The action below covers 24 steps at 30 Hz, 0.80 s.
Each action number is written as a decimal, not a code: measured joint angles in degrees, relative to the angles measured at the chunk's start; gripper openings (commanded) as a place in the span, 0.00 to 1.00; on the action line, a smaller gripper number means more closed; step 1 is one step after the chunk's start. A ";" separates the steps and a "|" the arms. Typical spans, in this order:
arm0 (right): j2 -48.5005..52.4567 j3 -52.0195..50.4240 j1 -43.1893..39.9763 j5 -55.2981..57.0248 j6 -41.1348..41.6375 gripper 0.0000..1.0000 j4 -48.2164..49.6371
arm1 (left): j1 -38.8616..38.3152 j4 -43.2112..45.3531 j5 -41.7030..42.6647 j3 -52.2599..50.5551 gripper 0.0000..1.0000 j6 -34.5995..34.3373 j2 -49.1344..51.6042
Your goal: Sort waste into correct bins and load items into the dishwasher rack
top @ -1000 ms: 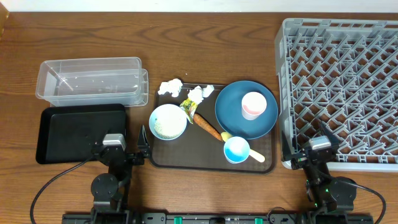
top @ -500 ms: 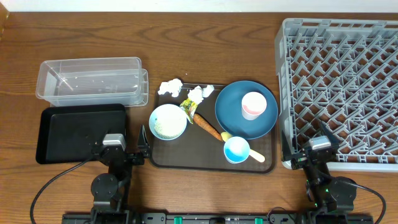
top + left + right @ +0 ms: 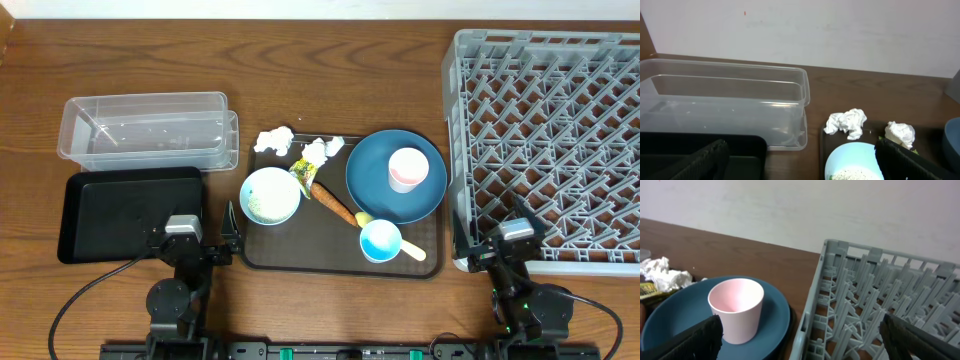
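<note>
- The clear plastic tub (image 3: 145, 128) sits at the back left of the wooden table (image 3: 330, 50), with the glossy black tray (image 3: 110, 215) just in front of it.
- A brown serving tray (image 3: 300, 255) lies in the middle and holds most of the things.
- The light blue bowl (image 3: 270, 195) stands at that tray's left edge with loose rice grains (image 3: 855, 175) in its bottom.
- Two crumpled tissue wads (image 3: 274, 139) (image 3: 320, 150) lie along the tray's back edge. The yellow-green wrapper (image 3: 303, 175) and the orange carrot piece (image 3: 335, 205) lie between the bowl and the dark blue plate (image 3: 370, 185).
- The pink cup (image 3: 406, 168) stands upright on the plate, mouth up.
- The small light blue cup (image 3: 380, 240) stands upright just in front of the plate. The pale yellow spoon (image 3: 414, 251) shows on either side of it; whether it passes under or through the cup I cannot tell.
- The grey dishwasher rack (image 3: 550, 130) fills the right side, beside the serving tray.
- The left gripper (image 3: 800, 160) is near the black tray with jaws wide apart and nothing between them.
- The right gripper (image 3: 802, 340) is at the rack's front left corner, also spread wide and holding nothing.
</note>
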 measured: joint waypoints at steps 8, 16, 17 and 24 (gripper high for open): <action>0.02 0.00 0.00 0.00 4.46 0.99 0.00 | 0.00 -0.37 -0.02 0.33 0.95 -1.57 0.07; 0.46 0.26 0.00 0.02 8.98 0.99 -0.39 | 0.00 -7.39 -0.61 4.42 0.95 -2.12 6.62; 0.68 0.52 0.00 0.00 9.18 0.99 -0.66 | 0.00 -7.85 -0.66 5.44 0.95 -2.16 8.22; 5.44 6.62 0.00 0.02 9.86 0.99 -2.51 | 0.00 -12.44 0.13 17.38 0.95 -2.19 20.74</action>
